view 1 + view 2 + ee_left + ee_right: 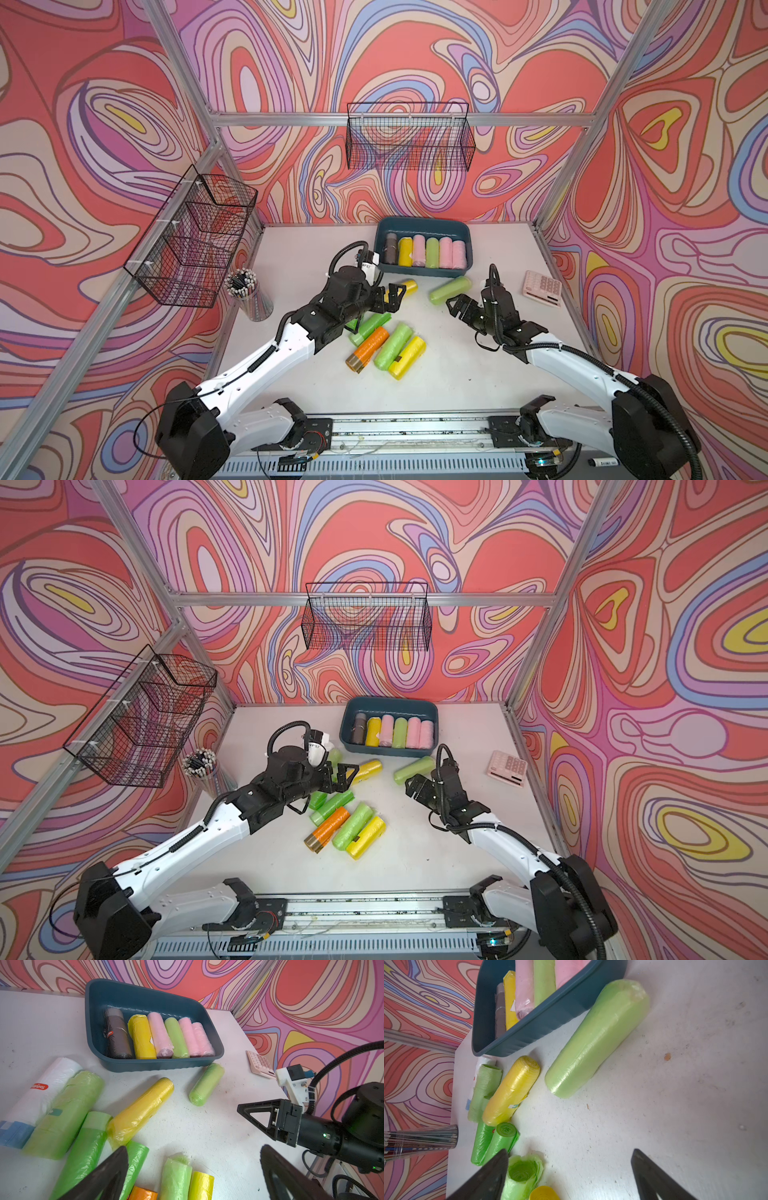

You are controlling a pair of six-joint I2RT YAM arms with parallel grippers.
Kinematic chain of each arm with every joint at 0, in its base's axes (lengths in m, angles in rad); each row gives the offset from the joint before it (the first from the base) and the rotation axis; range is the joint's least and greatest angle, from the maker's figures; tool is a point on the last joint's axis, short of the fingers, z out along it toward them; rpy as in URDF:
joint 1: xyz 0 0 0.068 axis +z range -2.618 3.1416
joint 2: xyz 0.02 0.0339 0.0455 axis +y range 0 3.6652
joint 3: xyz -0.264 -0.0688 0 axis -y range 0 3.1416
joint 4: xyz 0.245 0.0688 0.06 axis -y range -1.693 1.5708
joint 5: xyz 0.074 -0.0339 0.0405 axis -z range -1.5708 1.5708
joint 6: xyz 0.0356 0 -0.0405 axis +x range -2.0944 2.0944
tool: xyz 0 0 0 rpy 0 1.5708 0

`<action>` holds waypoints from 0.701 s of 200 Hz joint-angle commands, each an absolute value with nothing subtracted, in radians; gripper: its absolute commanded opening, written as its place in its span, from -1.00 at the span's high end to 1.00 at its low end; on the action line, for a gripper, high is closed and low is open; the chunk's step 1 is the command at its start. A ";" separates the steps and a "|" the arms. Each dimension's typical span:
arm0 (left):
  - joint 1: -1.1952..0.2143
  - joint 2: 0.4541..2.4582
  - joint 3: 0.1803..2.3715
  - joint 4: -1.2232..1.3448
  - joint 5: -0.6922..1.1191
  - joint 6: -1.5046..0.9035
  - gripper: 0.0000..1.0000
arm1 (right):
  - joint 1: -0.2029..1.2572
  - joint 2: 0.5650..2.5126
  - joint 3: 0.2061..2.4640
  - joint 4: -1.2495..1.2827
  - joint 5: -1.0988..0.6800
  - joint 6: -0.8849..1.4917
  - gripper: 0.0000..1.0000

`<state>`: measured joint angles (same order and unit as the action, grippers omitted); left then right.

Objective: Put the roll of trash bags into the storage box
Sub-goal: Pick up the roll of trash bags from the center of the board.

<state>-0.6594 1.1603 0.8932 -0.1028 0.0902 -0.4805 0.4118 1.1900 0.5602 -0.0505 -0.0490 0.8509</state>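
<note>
— Left fingers: how do they stand?
— Spread as wide as they go, with nothing between them, above the counter.
— And the right fingers?
— Wide apart too, and empty. The right wrist view shows counter between them, with the ends of a green roll and a yellow roll to one side.
— What lies nearest?
— A yellow roll of trash bags lies just ahead of the left fingers. In both top views one finger overlaps its near end, and I cannot tell whether they touch. A pale green roll lies on the counter ahead of the right fingers and apart from them. Its far end is just beside the near wall of the storage box.
— So neither is in the box?
— No, both lie outside it. The box stands at the back of the counter and holds six rolls side by side: one dark, one yellow, one pink, one green, then two pink.
— Farther out?
— Toward the front of the counter, beside the left fingers, is a loose heap of green rolls with an orange roll and another yellow one. A pink calculator lies near the counter's right edge, and a cup of pencils stands near its left edge.
</note>
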 commanded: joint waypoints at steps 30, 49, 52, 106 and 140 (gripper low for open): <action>-0.656 1.048 0.773 -0.001 0.086 -0.459 -1.00 | 0.407 1.267 0.565 0.066 -0.044 0.899 -0.71; -0.657 1.001 0.727 0.027 0.033 -0.455 -1.00 | 0.408 1.307 0.572 0.096 -0.050 0.907 -0.59; -0.657 0.995 0.722 0.029 0.025 -0.454 -1.00 | 0.407 1.314 0.573 0.101 -0.050 0.907 -0.57; -0.656 0.956 0.687 0.052 -0.015 -0.451 -1.00 | 0.408 1.411 0.611 0.148 0.019 0.924 -0.39; -0.656 0.966 0.693 0.044 -0.009 -0.455 -1.00 | 0.387 1.491 0.653 0.147 0.027 0.958 -0.31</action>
